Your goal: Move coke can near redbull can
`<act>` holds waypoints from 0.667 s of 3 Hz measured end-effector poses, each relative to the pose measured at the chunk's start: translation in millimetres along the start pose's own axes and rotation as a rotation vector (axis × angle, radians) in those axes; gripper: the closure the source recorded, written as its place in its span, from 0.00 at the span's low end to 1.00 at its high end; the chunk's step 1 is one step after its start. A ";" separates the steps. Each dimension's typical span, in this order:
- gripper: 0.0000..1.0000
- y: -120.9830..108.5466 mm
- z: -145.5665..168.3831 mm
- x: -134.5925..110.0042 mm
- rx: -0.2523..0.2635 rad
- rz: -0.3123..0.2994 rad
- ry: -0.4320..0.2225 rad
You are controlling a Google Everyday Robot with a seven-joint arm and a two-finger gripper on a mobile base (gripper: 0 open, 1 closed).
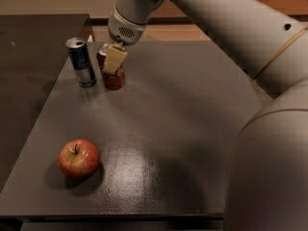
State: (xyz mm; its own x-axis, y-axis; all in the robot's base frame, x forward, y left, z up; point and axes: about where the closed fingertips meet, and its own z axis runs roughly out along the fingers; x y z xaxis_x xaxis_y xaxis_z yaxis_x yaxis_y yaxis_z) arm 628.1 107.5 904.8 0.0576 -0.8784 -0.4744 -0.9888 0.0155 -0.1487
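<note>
The coke can (113, 79) is a red can with a silver top, standing at the back left of the dark table (183, 119). The redbull can (81, 61) is a slim blue and silver can, standing upright just left of it with a small gap between them. My gripper (109, 61) reaches down from above and is opening around the coke can. One pale finger (115, 58) covers the can's front; the other finger is hidden behind the can.
A red apple (78, 158) lies at the front left of the table. A second dark surface (29, 57) adjoins on the left. My arm (231, 28) spans the upper right and its large body (269, 167) fills the right foreground.
</note>
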 end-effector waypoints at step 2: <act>0.00 1.3 3.8 -0.9 -0.006 -0.002 0.001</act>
State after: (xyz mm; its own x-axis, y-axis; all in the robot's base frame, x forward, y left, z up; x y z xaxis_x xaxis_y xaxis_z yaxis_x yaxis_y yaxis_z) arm 627.3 110.0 901.8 0.0595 -0.8790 -0.4732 -0.9895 0.0106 -0.1442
